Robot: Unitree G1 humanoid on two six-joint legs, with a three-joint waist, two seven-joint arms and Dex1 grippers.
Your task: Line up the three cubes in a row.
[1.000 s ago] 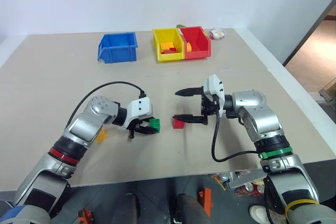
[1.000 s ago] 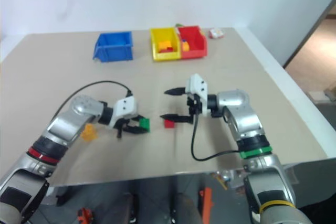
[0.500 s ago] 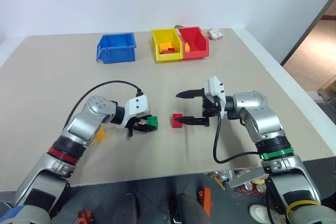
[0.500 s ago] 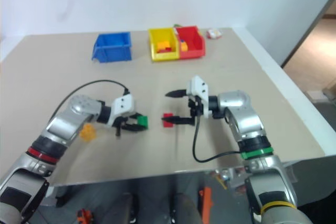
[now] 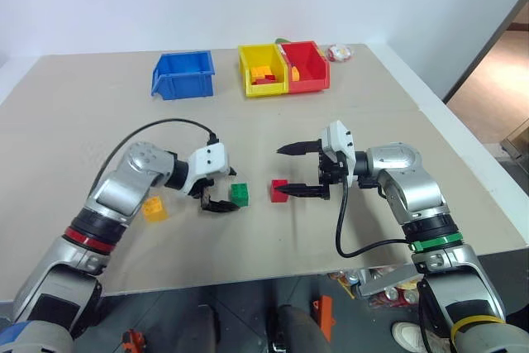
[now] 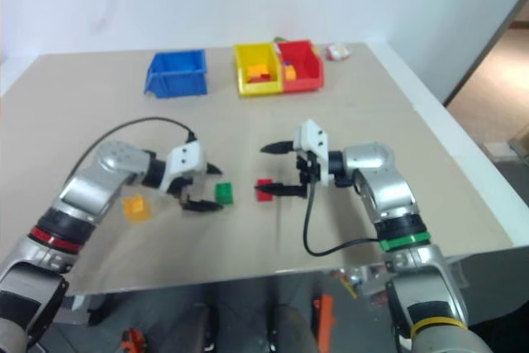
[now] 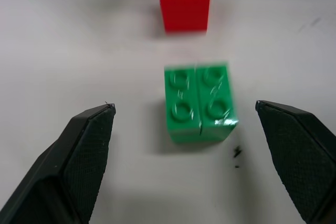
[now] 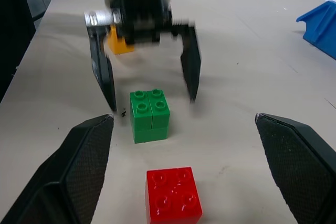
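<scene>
Left gripper (image 5: 221,191): we stand open, empty.
Right gripper (image 5: 284,170): open, empty.
Risk: our fingers may nudge green cube (image 5: 240,194) away from red cube (image 5: 279,190).

The small green studded plastic cube (image 7: 198,102) has a glossy, smooth moulded skin that catches a white glint along one edge. Just beyond it, the red studded plastic cube (image 8: 173,194) looks equally smooth and shiny. Both rest on the beige matt tabletop (image 5: 74,130), flat and board-like. Either side of the green cube, the left gripper's black fingers (image 7: 86,153) show a finely textured, matt, rubbery face.
</scene>
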